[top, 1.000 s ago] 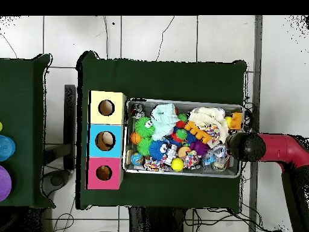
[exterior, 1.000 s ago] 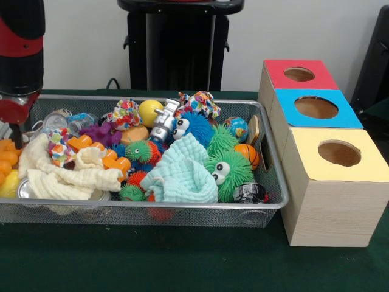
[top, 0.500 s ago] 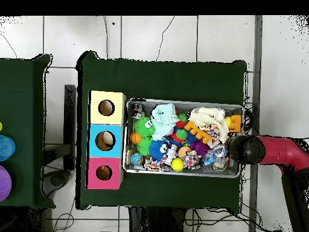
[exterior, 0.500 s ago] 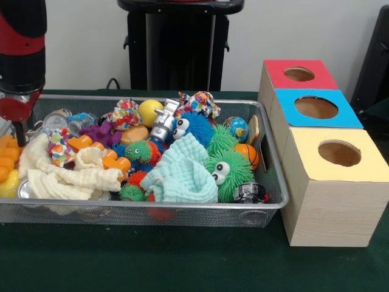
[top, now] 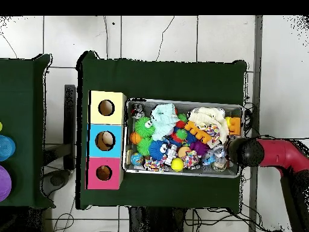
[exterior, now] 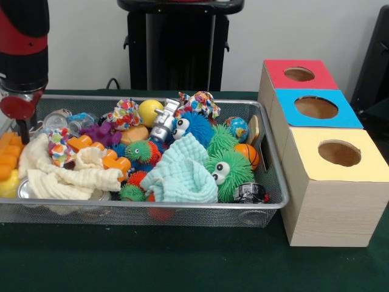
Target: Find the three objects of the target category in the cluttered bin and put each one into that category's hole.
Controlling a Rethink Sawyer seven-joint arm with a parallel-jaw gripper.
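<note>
The wire mesh bin [exterior: 152, 210] lies on the green table, full of toys; it also shows in the overhead view [top: 181, 174]. An orange-brown lumpy toy [exterior: 135, 134] lies mid-bin beside the yellow ball [exterior: 149, 111]. A tan piece [exterior: 253, 129] leans at the bin's right end. The red-panelled hole [exterior: 299, 74] tops the far wooden box, and shows in the overhead view [top: 104, 173]. My gripper [exterior: 23, 131] hangs under the red and black arm at the bin's far left end, just above the toys. In the overhead view the arm's wrist [top: 244, 151] hides it.
The blue-panelled hole [exterior: 316, 107] and the yellow-panelled hole [exterior: 339, 152] sit nearer than the red one. Green [exterior: 228, 170] and blue [exterior: 191, 126] fuzzy balls, a mint cloth [exterior: 182, 173], a cream cloth [exterior: 67, 179] and orange blocks [exterior: 9, 155] crowd the bin.
The arm has shifted slightly along the bin's left end, toward the robot's side. The toys have not moved, except for the orange block at the left end, which has shifted slightly.
</note>
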